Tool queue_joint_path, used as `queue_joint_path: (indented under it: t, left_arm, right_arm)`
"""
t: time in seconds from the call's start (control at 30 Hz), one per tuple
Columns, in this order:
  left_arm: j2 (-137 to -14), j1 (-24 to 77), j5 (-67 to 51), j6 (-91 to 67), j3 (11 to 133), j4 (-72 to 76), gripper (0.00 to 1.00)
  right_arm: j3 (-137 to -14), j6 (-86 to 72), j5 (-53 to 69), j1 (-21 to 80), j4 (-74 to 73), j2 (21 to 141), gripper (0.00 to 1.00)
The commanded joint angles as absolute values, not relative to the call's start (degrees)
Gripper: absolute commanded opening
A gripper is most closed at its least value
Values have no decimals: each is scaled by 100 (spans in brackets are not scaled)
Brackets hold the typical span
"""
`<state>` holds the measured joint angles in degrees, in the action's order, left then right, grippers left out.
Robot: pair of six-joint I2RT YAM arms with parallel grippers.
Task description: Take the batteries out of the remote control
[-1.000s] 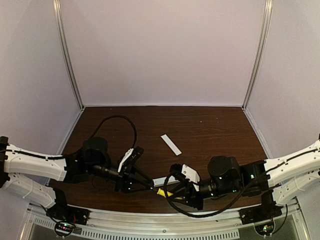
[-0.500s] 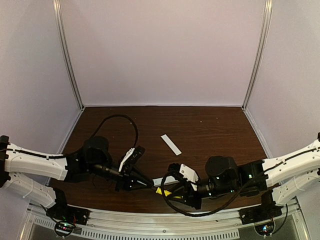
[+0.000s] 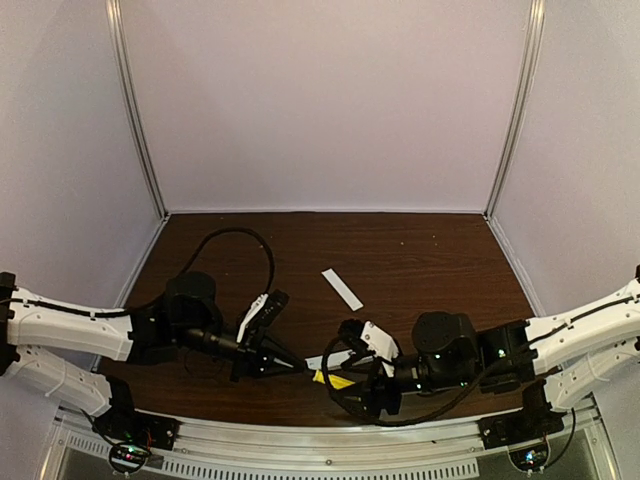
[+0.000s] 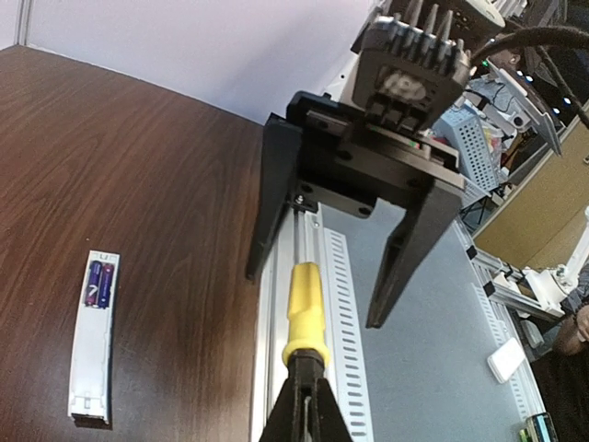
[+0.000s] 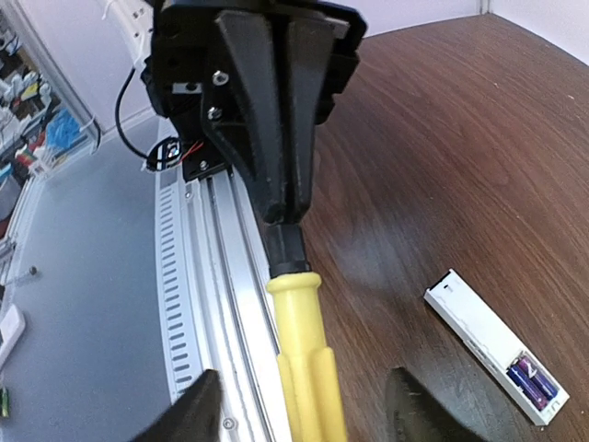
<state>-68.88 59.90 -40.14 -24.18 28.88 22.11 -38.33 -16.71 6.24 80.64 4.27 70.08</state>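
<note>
The white remote control [image 4: 93, 336] lies flat on the brown table with its recess uncovered, and the two purple-blue batteries [image 4: 98, 284] sit at one end of it. The right wrist view shows the same remote control [image 5: 492, 343] and batteries [image 5: 532, 379]. My left gripper [image 4: 306, 396] is shut on the black neck of a yellow-handled screwdriver [image 4: 306, 313], held in the air near the table's front edge. My right gripper [image 5: 304, 414] stands open, its fingers on either side of the yellow handle [image 5: 304, 359] without touching it. From above, both grippers meet beside the remote control [image 3: 322, 361].
A thin flat white cover strip [image 3: 342, 289] lies on the table beyond the remote. The aluminium rail [image 5: 216, 304] of the table's front edge runs right under the screwdriver. White walls enclose the table at the back and on both sides.
My right gripper has opened and let go of the yellow handle. My left gripper has closed on the screwdriver's neck, so the tool has passed from right to left.
</note>
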Motion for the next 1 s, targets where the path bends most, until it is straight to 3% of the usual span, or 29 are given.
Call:
queue_joint_path:
  t: [0.0,0.1,0.47,0.83,0.97]
  left_arm:
    - [-6647,5985,-3635,-2416,2939,2272,0]
    - [-6485,5982,-3536,-2438,2858,2322,0]
    - [-5937,5983,-3256,-2724,2549,2781,0]
    - [-5900,5982,-3344,-3015,2357,3379,0]
    - [-5941,5985,-3408,-3102,2351,3500,0]
  right_arm:
    - [-3784,-1997,-113,8055,745,6809,81]
    - [-3531,-2394,-574,8051,1176,6683,92]
    - [-2295,-2833,-522,8051,3945,6465,93]
    - [-2320,-3254,386,8050,5812,7488,82]
    - [-2442,-3218,496,8051,5909,7691,72]
